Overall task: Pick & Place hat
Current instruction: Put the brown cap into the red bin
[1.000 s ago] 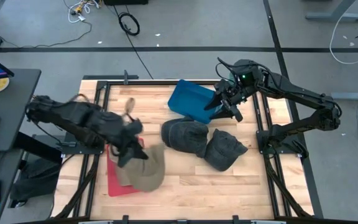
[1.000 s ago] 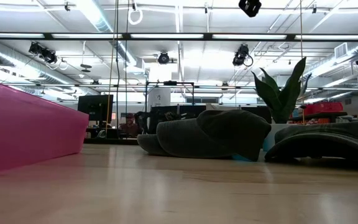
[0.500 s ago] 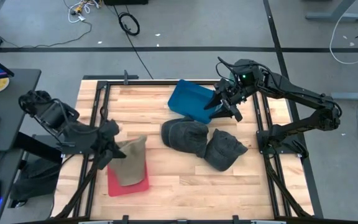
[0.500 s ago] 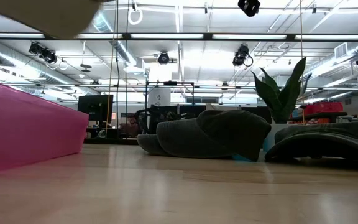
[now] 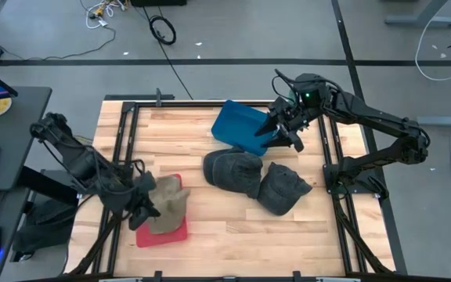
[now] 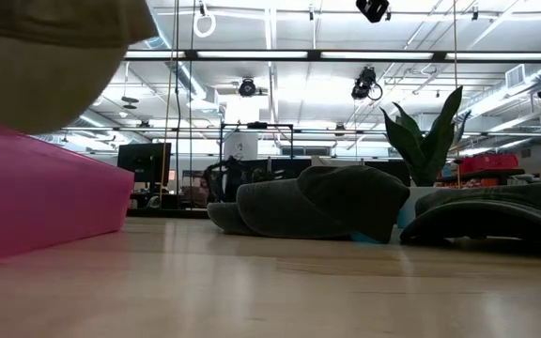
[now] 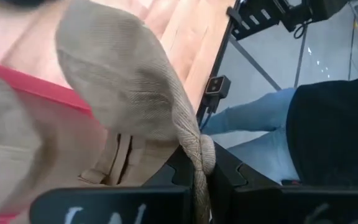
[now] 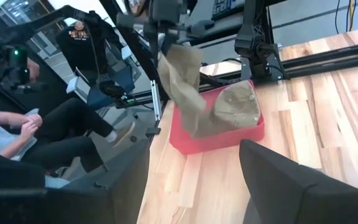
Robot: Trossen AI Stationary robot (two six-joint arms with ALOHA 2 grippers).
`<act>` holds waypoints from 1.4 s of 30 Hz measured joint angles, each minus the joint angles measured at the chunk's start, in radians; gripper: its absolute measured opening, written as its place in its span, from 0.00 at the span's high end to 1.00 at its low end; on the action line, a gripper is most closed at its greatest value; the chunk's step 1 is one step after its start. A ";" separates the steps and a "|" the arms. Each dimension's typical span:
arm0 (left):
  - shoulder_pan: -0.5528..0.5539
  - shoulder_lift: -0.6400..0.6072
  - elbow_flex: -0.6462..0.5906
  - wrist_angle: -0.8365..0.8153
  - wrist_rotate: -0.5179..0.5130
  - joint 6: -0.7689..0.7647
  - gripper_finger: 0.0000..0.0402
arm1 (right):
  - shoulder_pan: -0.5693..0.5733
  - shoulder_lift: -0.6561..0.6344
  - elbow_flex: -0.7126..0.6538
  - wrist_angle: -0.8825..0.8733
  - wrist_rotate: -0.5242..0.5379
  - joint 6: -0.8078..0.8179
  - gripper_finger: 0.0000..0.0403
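Note:
My left gripper is shut on a tan hat over the red bin near the table's left near corner. The low view shows the tan hat above the bin's pink wall. Two dark grey hats lie crown up on the table's middle. My right gripper is open and hovers at the right edge of the blue bin, touching nothing. My left gripper pinches the tan hat's stitched rim edge between its two fingers, coming from above and pointing down. The hat hangs below the fingers, and another tan hat's crown lies in the red bin.
The blue bin sits tilted at the table's far side. A black frame rail runs along the left edge beside the red bin. A seated person is just beyond the table's left side. Bare wood lies along the near edge.
My left gripper has pulled back toward the table's left and near edges and come down over the red bin with the tan hat. The hat, held high and spread a second ago, now hangs folded above the bin. The right arm has kept still.

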 joint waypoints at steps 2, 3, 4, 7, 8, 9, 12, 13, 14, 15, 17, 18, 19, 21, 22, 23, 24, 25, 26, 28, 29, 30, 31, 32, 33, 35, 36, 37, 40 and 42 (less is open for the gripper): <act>-0.014 -0.001 -0.048 0.058 0.000 -0.001 0.95 | 0.000 0.002 0.000 -0.001 0.000 0.004 0.38; -0.023 -0.001 -0.069 0.084 0.000 -0.004 0.95 | 0.000 0.001 0.000 -0.001 0.000 0.004 0.38; -0.032 -0.001 -0.090 0.103 0.000 -0.017 0.95 | 0.000 0.001 0.000 0.000 0.000 0.004 0.38; -0.055 -0.001 -0.152 0.163 0.000 -0.058 0.95 | 0.000 0.001 0.000 -0.001 0.000 0.012 0.38; -0.065 -0.001 -0.169 0.184 0.000 -0.073 0.95 | 0.000 0.001 0.000 0.000 0.000 0.017 0.38; -0.077 -0.001 -0.184 0.202 0.000 -0.082 0.95 | 0.000 0.001 0.000 0.000 0.000 0.018 0.38; -0.115 -0.001 -0.212 0.208 -0.005 -0.106 0.95 | 0.000 0.001 0.000 0.000 0.000 0.018 0.38; -0.125 0.000 -0.222 0.210 -0.011 -0.118 0.95 | 0.000 0.001 0.000 0.000 0.000 0.018 0.38; -0.133 0.000 -0.232 0.209 -0.020 -0.127 0.95 | 0.000 0.001 0.000 0.000 0.000 0.020 0.38; -0.140 0.000 -0.242 0.210 -0.030 -0.130 0.95 | 0.000 0.001 0.000 0.000 0.000 0.021 0.38; -0.150 0.000 -0.260 0.224 -0.039 -0.131 0.95 | 0.000 0.001 0.000 0.000 0.000 0.021 0.38; -0.151 0.000 -0.270 0.230 -0.040 -0.131 0.95 | 0.000 0.001 0.000 0.001 0.000 0.021 0.38; -0.152 0.000 -0.281 0.227 -0.042 -0.131 0.95 | 0.000 0.001 0.000 0.001 0.000 0.021 0.38; -0.152 0.000 -0.306 0.226 -0.053 -0.131 0.95 | 0.000 0.001 0.000 0.002 0.000 0.021 0.38; -0.152 0.000 -0.317 0.224 -0.058 -0.131 0.95 | 0.000 0.001 0.000 0.002 0.000 0.021 0.38; -0.152 0.000 -0.328 0.226 -0.060 -0.131 0.95 | 0.000 0.001 0.000 0.002 0.000 0.021 0.38; -0.152 0.000 -0.338 0.228 -0.061 -0.133 0.95 | 0.000 0.001 0.000 0.002 0.000 0.023 0.38; -0.152 0.000 -0.349 0.227 -0.070 -0.147 0.95 | 0.000 0.001 0.000 0.003 0.000 0.028 0.38; -0.152 0.000 -0.358 0.224 -0.083 -0.165 0.95 | 0.000 0.001 0.000 0.004 0.000 0.033 0.38; -0.154 0.000 -0.373 0.220 -0.111 -0.204 0.95 | 0.000 0.001 0.000 0.004 0.000 0.041 0.38; -0.154 0.000 -0.378 0.223 -0.121 -0.215 0.95 | 0.000 0.001 0.000 0.004 0.000 0.044 0.38; -0.155 0.000 -0.384 0.226 -0.129 -0.227 0.95 | 0.000 0.001 0.000 0.004 0.000 0.044 0.38; -0.156 0.000 -0.388 0.220 -0.137 -0.229 0.95 | 0.000 0.001 0.000 0.004 0.000 0.044 0.38; -0.159 0.000 -0.394 0.221 -0.146 -0.232 0.95 | 0.000 0.001 0.000 0.004 0.000 0.044 0.38; -0.160 0.000 -0.401 0.222 -0.157 -0.241 0.95 | 0.000 0.001 0.000 0.004 0.000 0.044 0.38; -0.162 0.000 -0.413 0.217 -0.187 -0.289 0.95 | 0.000 0.000 0.000 0.004 0.000 0.044 0.38; -0.166 0.000 -0.421 0.217 -0.206 -0.319 0.95 | 0.000 0.000 0.000 0.004 0.000 0.044 0.38; -0.174 0.000 -0.429 0.216 -0.225 -0.349 0.95 | 0.000 0.000 0.000 0.004 0.000 0.044 0.38; -0.188 0.000 -0.455 0.217 -0.255 -0.440 0.95 | 0.000 0.000 0.000 0.004 0.001 0.047 0.38; -0.193 0.000 -0.468 0.214 -0.267 -0.480 0.95 | 0.000 0.000 0.000 0.004 0.008 0.046 0.38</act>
